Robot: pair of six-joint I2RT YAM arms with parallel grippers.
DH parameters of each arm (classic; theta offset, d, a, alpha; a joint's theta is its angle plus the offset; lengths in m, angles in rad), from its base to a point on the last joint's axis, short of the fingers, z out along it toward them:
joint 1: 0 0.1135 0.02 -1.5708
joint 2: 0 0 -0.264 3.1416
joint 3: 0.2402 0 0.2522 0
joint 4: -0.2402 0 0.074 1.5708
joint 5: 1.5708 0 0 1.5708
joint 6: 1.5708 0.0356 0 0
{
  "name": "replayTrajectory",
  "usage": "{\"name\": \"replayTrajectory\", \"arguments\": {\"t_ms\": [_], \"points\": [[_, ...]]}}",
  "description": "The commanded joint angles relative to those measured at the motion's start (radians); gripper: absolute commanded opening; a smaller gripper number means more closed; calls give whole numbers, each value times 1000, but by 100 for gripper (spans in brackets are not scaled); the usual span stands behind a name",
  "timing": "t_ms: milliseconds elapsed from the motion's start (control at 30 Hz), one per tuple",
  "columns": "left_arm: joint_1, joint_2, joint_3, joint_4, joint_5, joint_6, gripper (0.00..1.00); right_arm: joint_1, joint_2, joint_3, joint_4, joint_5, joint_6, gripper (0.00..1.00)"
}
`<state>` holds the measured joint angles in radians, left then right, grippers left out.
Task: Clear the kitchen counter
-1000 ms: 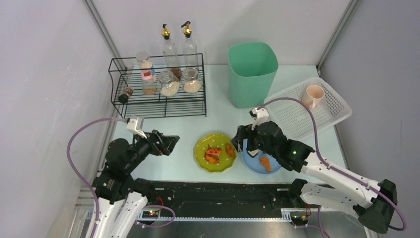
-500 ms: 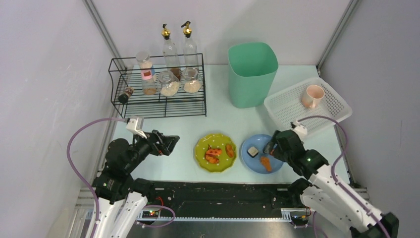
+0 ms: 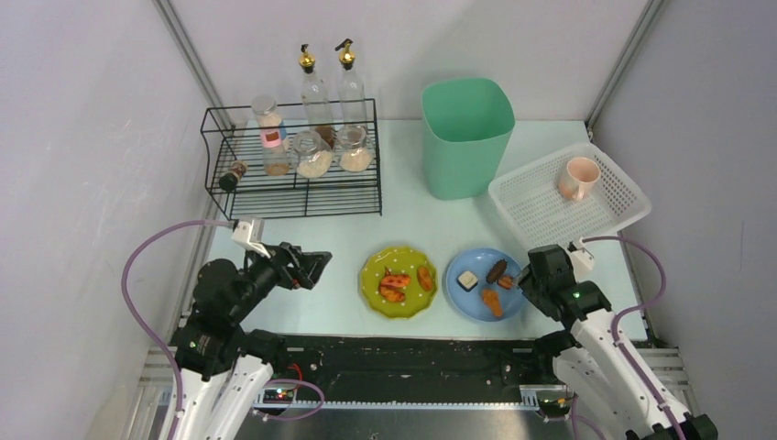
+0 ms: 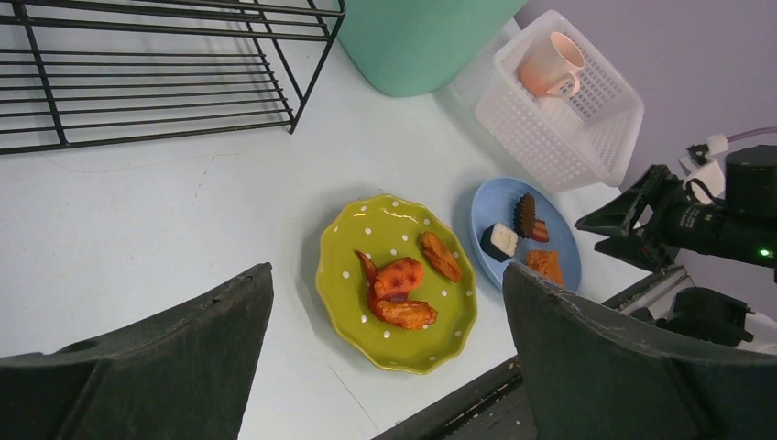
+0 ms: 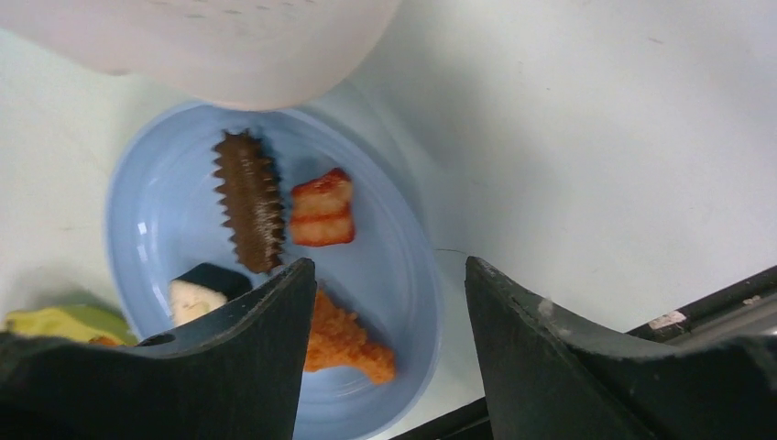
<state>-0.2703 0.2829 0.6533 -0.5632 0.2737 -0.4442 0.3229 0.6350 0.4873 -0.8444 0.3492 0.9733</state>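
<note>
The kitchen counter (image 3: pixel 412 220) is a pale mint-green tabletop. On it near the front stand a green dotted plate (image 3: pixel 369 280) with orange food pieces and a blue plate (image 3: pixel 472 301) with several food pieces. My right gripper (image 3: pixel 524 278) is open and empty at the blue plate's right rim. In the right wrist view its jaws (image 5: pixel 389 266) straddle that rim of the blue plate (image 5: pixel 165 211), near a brown spiky piece (image 5: pixel 249 211), a red piece (image 5: pixel 321 208) and an orange breaded piece (image 5: pixel 348 344). My left gripper (image 3: pixel 316 266) is open and empty, left of the green plate (image 4: pixel 348 275).
A green bin (image 3: pixel 465 136) stands at the back middle. A white basket (image 3: pixel 550 211) holding a pink cup (image 3: pixel 580 177) sits at the right. A black wire rack (image 3: pixel 293 197) with jars and two bottles (image 3: pixel 312 82) stands at the back left.
My right gripper has moved right, from over the blue plate's left part to its right rim, uncovering the brown and red pieces. The left arm has not moved.
</note>
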Motion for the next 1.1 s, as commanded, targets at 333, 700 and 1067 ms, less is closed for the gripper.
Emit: {"name": "replayTrajectory", "arguments": {"t_ms": [333, 700, 1067], "points": [[-35, -28, -8, 13, -1, -1, 98, -50, 29, -93, 62, -102, 12, 58], [-37, -19, -8, 13, -6, -2, 98, -48, 19, -191, 176, -154, 22, 47], [-35, -2, -6, 13, -8, -1, 98, -50, -15, -226, 214, -148, 5, 2]]}}
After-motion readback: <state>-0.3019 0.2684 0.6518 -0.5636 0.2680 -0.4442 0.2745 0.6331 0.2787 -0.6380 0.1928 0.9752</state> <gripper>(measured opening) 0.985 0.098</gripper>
